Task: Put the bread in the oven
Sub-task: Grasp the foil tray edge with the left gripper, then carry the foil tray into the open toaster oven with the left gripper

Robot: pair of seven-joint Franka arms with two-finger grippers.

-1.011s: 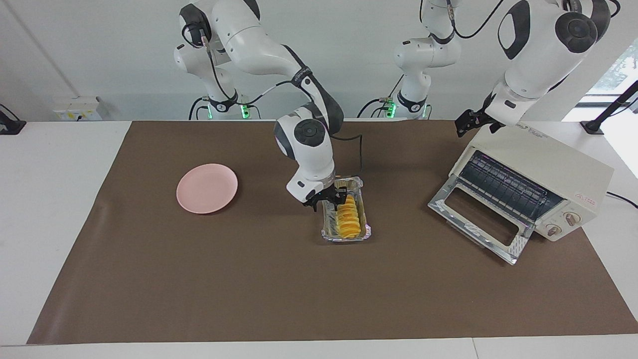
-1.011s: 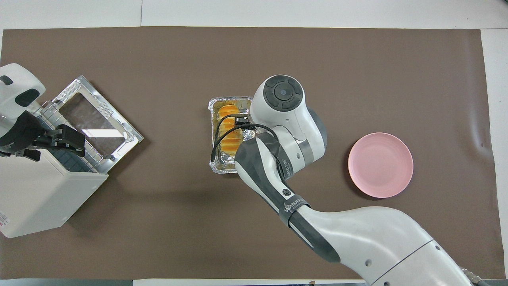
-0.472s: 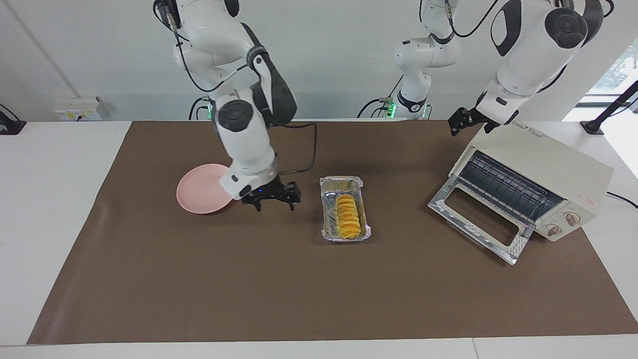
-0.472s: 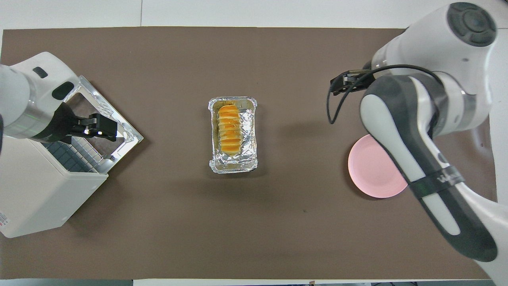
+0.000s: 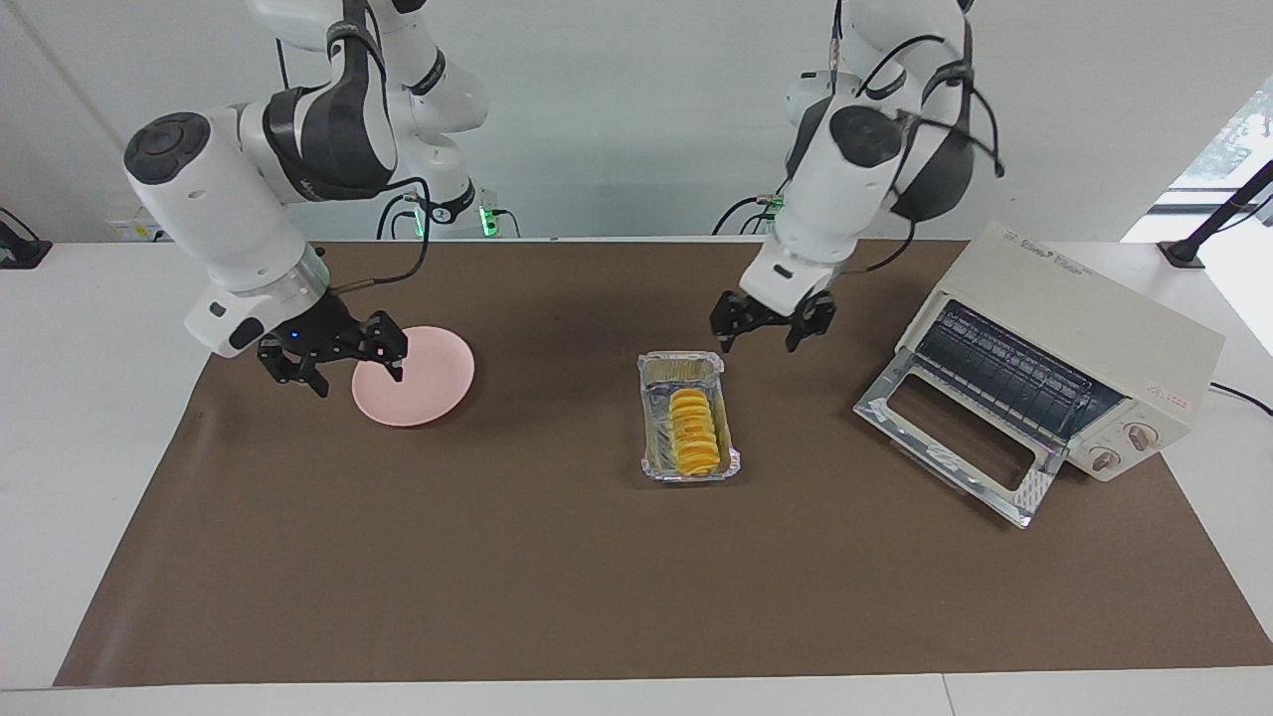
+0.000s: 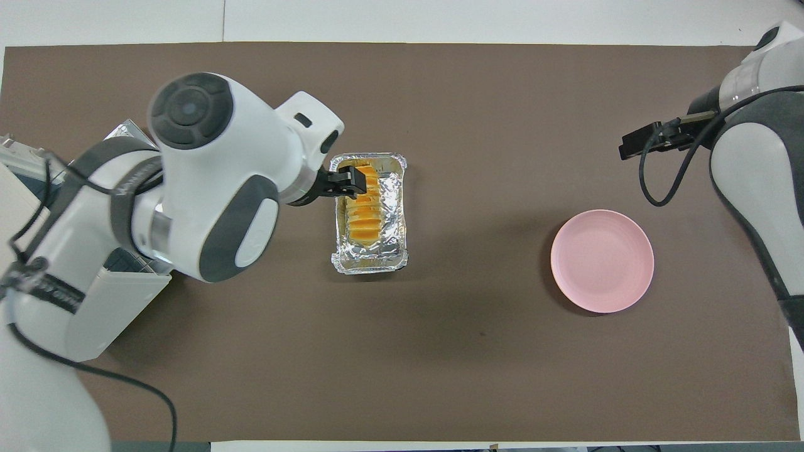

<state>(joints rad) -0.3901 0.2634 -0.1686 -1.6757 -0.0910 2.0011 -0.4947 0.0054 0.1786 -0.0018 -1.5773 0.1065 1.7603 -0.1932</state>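
now over the bread (image 5: 693, 431), left pincer (image 5: 772, 323) gapes; arm hides oven (image 6: 94, 301) overhead.

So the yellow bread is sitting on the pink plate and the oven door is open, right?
Not quite. The facing view shows the bread lying in the foil tray, not on the pink plate, which holds nothing. The oven door is indeed open.

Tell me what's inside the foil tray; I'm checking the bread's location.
The bread lies inside the foil tray. The tray floor beneath it is covered.
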